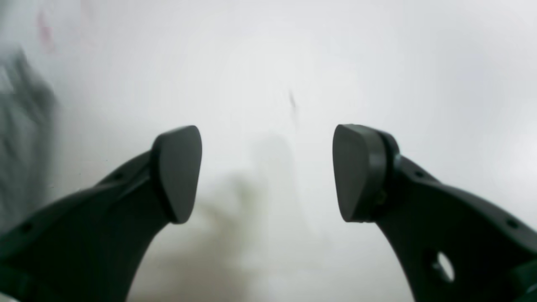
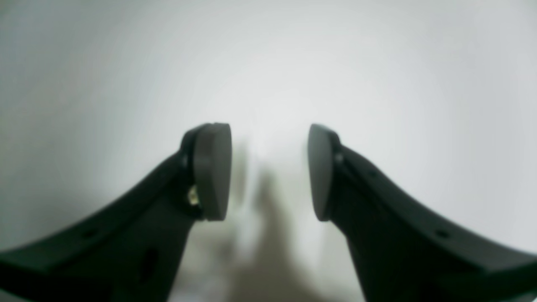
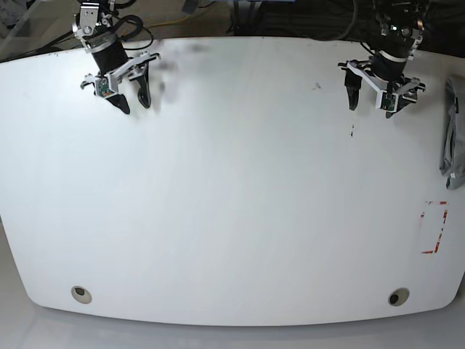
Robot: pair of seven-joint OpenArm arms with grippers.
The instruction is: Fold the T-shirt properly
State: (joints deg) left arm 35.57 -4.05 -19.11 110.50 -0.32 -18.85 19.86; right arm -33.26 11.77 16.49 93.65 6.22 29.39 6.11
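T-shirt (image 3: 452,134): grey, bunched at the worktop (image 3: 232,189) edge, on the left arm's side, partly out of frame.
Left pincer (image 3: 373,102): jaws wide apart, empty, above bare worktop near the shirt.
Right pincer (image 3: 132,100): jaws apart, empty, at the opposite far corner.
Red tape outline (image 3: 434,227): near the shirt.
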